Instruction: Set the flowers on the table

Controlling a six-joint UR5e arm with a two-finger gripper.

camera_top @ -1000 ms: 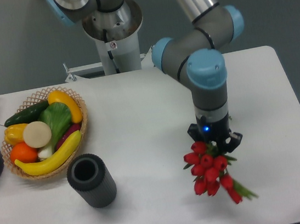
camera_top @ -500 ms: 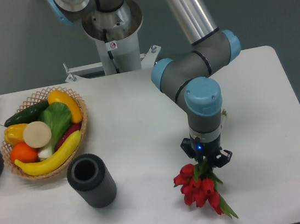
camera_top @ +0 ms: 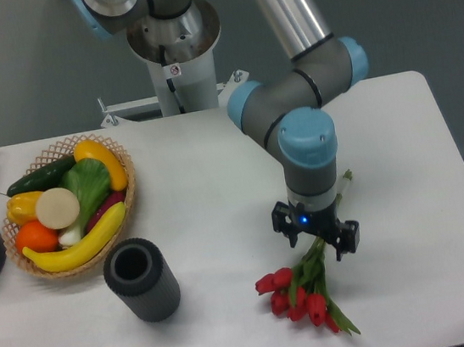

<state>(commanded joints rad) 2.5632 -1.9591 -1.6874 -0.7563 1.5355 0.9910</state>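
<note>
**A:** How far along does this look?

**B:** Close to finished, I'd judge. The flowers (camera_top: 303, 294) lie low on the table (camera_top: 221, 218), blooms just below and slightly to the camera-left of the gripper (camera_top: 317, 237), stems running up under it and past it; a pale stem end peeks out on the far side of the wrist. The bunch looks to be resting on the white surface, though I can't tell whether all of it is down.

**A:** And the gripper itself?

**B:** Its two dark fingers appear spread, one on each side of the stems (whether either still touches them I can't make out). So I read it as having let go, or nearly.

**A:** What's left, then?

**B:** If the release is complete, only lifting clear without snagging the leaves or stems.

**A:** How do the flowers look?

**B:** Red tulip heads fanned loosely, green leaves among them, one leaf pointing away from the gripper toward the table's near edge. They look intact, lying flat rather than upright, well apart from the black cylinder (camera_top: 142, 280) and the wicker basket (camera_top: 70, 208) off to the gripper's camera-left.
</note>
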